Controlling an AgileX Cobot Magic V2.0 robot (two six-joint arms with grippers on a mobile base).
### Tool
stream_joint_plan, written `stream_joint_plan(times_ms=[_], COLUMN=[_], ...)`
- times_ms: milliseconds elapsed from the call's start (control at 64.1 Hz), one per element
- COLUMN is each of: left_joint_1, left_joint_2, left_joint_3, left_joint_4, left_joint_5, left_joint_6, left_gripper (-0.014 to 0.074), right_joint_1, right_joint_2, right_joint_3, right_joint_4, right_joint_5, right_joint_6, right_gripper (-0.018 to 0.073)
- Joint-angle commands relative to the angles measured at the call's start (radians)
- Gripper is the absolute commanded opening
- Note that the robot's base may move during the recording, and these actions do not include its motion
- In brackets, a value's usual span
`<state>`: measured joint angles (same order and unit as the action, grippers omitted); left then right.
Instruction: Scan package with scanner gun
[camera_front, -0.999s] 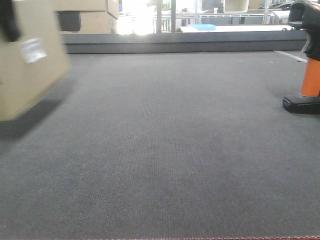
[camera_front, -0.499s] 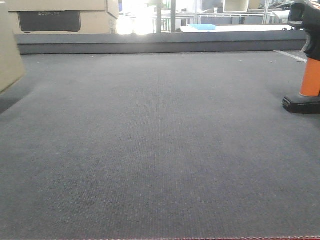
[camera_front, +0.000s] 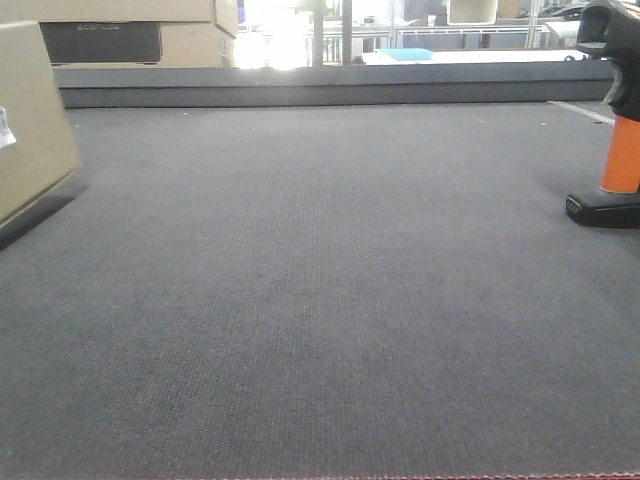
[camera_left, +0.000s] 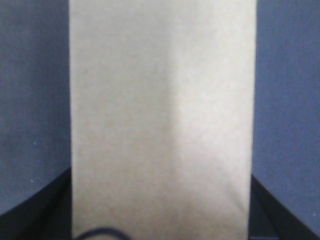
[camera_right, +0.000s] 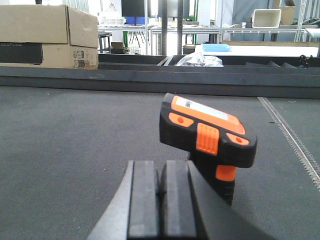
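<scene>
The package (camera_front: 35, 120), a tan cardboard box with a white label at its left side, shows at the left edge of the front view, low over the grey mat. In the left wrist view the package (camera_left: 160, 100) fills the middle, and my left gripper (camera_left: 160, 175) straddles it with a dark finger pressed against each side. The scanner gun (camera_front: 618, 150) stands upright at the right edge on its black base. In the right wrist view my right gripper (camera_right: 161, 172) is shut and empty. It sits just in front and left of the scanner gun (camera_right: 207, 135).
Larger cartons with a dark panel (camera_front: 110, 35) stand beyond the raised dark back rail (camera_front: 330, 85). Shelving and a white bin (camera_right: 265, 17) are far behind. A stitched seam (camera_right: 292, 140) runs along the mat's right side.
The package swung left, almost out of the front view, then came partly back in, sitting lower and farther away. The scanner gun has not moved.
</scene>
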<state>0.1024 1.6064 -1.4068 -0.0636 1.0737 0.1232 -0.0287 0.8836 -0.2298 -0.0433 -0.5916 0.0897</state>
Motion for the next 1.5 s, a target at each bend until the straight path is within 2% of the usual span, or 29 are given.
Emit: stream_joint_plan(times_ms=[0, 109, 343, 468, 608, 811, 936, 1014, 1108, 1279, 1342, 1482], left_joint_1=[-0.008, -0.019, -0.030, -0.030, -0.030, -0.030, -0.030, -0.030, -0.030, -0.030, -0.030, -0.030], left_joint_2=[0.001, 0.001, 0.003, 0.003, 0.003, -0.021, -0.074, -0.114, -0.162, -0.236, -0.257, -0.318], left_joint_3=[0.000, 0.000, 0.000, 0.000, -0.007, -0.103, -0.150, -0.152, -0.152, -0.152, -0.145, -0.076], left_joint_4=[-0.010, -0.007, 0.001, 0.005, 0.007, 0.026, 0.002, -0.008, -0.011, -0.014, -0.016, -0.038], left_joint_5=[-0.003, -0.011, -0.007, -0.007, -0.013, 0.025, 0.042, 0.038, 0.044, 0.072, 0.074, 0.044], left_joint_6=[0.005, 0.005, 0.005, 0.005, 0.005, 0.005, -0.023, -0.030, -0.031, -0.031, -0.031, -0.033], left_gripper=[-0.0090, 0.0055, 0.0494, 0.0610, 0.0601, 0.0601, 0.0597, 0.0563, 0.0444, 0.0057, -0.0109, -0.0111], right_joint_1=[-0.003, -0.003, -0.003, -0.003, -0.003, -0.003, -0.003, -0.003, -0.003, -0.003, -0.003, -0.003], right_joint_2=[-0.007, -0.007, -0.007, -0.007, -0.007, -0.009, -0.009, -0.014, -0.044, -0.126, -0.163, -0.252], right_joint_3=[0.001, 0.001, 0.001, 0.001, 0.001, 0.000, 0.000, 0.000, 0.000, 0.000, 0.000, 0.000], right_joint_4=[-0.004, -0.004, -0.004, -0.004, -0.004, -0.004, -0.004, -0.004, -0.004, -0.004, -0.004, -0.004], right_joint_5=[-0.014, -0.014, -0.020, -0.029, -0.056, -0.070, -0.070, -0.071, -0.058, 0.023, 0.065, 0.156], right_joint_6=[-0.002, -0.002, -0.002, -0.002, -0.002, -0.002, -0.002, 0.001, 0.031, 0.043, 0.043, 0.043], right_gripper=[-0.0168, -0.0168, -0.0168, -0.0168, -0.0168, -0.0168, -0.0168, -0.0168, -0.0168, -0.0168, -0.0168, -0.0168])
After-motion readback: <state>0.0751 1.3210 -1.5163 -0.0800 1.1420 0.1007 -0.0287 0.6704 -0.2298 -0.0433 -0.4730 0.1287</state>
